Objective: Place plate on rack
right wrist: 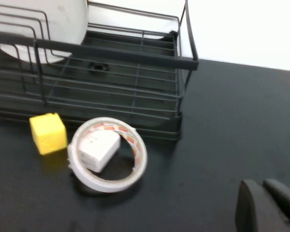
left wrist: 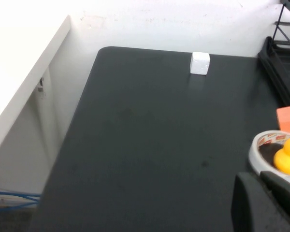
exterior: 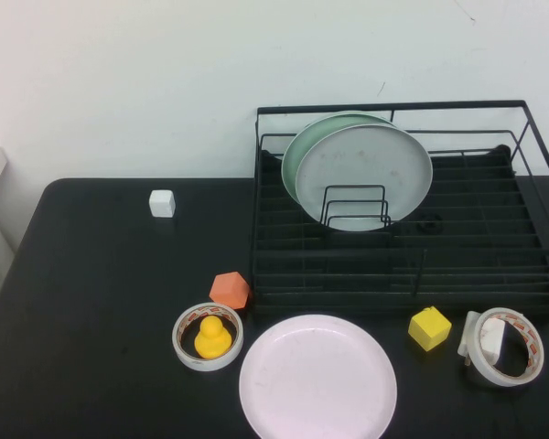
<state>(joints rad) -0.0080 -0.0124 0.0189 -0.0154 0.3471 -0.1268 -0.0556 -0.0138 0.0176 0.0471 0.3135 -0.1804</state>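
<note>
The pale pink plate (exterior: 317,380) lies flat on the black table at the front centre, in front of the rack. The black wire rack (exterior: 457,261) stands at the back right and holds a grey-white plate (exterior: 364,169) and a pale green plate (exterior: 295,151) upright in its dividers. The rack also shows in the right wrist view (right wrist: 135,72). Neither arm shows in the high view. My left gripper (left wrist: 256,178) is shut and empty, raised near the duck's tape roll. My right gripper (right wrist: 261,184) is shut and empty, above the table right of the rack.
A white cube (exterior: 162,203) sits at the back left. An orange block (exterior: 230,289) and a tape roll holding a yellow duck (exterior: 212,338) lie left of the pink plate. A yellow cube (exterior: 429,327) and a tape roll around a white block (exterior: 503,346) lie to its right.
</note>
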